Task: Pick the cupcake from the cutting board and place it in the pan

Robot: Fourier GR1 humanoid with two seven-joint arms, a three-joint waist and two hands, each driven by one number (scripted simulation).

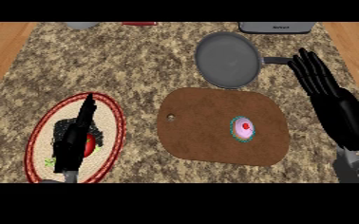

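One cupcake (243,128) sits on right part of brown cutting board (210,128), centre of frame. Grey pan (226,61) is above the board, w/ handle to right. Right hand (324,88) at right edge, fingers straight, holding nothing. Left hand (76,137) flat over plate (112,123), lower left, also holding nothing.

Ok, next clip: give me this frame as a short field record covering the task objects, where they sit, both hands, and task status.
cupcake: pink-frosted cupcake with a red cherry and teal wrapper, on the board's right half
board: brown rounded wooden cutting board, centre of the speckled stone counter
pan: round grey frying pan, empty, behind the board, handle pointing right
left hand: open, over the red-rimmed oval woven plate
right hand: open, right of the board, near the pan's handle
status: cupcake not yet picked
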